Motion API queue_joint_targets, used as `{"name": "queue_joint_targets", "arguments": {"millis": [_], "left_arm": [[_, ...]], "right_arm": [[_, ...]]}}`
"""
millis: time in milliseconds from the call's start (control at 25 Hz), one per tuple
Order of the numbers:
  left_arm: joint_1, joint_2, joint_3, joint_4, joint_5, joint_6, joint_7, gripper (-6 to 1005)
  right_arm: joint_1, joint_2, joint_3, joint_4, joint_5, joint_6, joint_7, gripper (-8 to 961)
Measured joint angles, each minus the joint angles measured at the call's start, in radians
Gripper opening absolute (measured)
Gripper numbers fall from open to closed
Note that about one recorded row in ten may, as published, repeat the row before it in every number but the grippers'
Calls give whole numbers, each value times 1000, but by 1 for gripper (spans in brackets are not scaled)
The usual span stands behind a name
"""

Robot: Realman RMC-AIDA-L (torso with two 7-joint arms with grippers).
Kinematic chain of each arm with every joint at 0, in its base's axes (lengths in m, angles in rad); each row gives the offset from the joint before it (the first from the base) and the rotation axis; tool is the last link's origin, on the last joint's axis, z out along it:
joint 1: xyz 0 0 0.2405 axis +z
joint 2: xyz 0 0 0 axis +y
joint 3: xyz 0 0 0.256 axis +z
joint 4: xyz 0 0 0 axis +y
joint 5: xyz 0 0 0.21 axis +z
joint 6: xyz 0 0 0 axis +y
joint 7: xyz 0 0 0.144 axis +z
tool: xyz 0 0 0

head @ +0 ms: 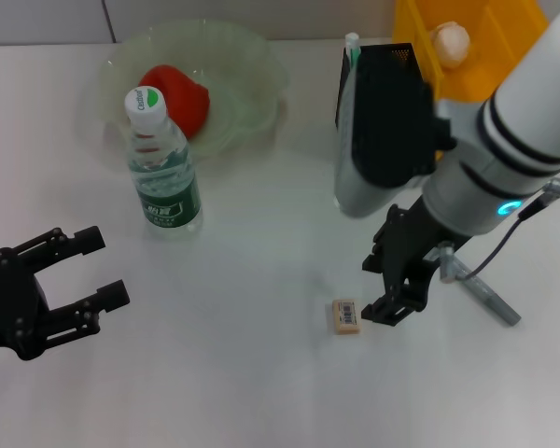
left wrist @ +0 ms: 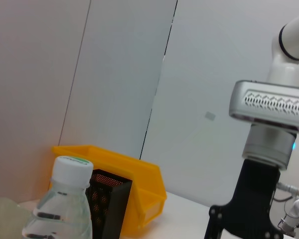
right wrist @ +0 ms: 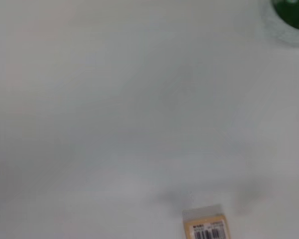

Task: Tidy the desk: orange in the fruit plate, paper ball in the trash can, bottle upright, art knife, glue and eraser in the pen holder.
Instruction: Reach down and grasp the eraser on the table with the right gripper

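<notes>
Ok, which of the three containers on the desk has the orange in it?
The fruit plate, the pale-green glass bowl behind the bottle. The yellow trash can holds the paper ball instead; the black pen holder shows no fruit.

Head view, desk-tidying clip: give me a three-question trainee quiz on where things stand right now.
1. True or false: the bottle stands upright on the desk.
2. Where is the orange? A) on the bare desk B) in the fruit plate C) in the trash can
3. Which task item lies on the desk just beside the right gripper?

Key:
1. True; cap up, in front of the plate.
2. B.
3. The eraser, barcode side up. The left gripper sits apart at the near left, fingers open.
</notes>
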Motion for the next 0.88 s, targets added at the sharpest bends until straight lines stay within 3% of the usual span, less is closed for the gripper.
{"name": "queue_joint_targets", "arguments": {"millis": [360, 880], "left_arm": [[1, -9, -3, 1, 0, -5, 1, 786], [6, -10, -3, 1, -3, -6, 1, 786]], "right_arm": [[16, 4, -97, 97, 30, 123, -6, 563], [29, 4, -143, 158, 55, 183, -1, 544]]}}
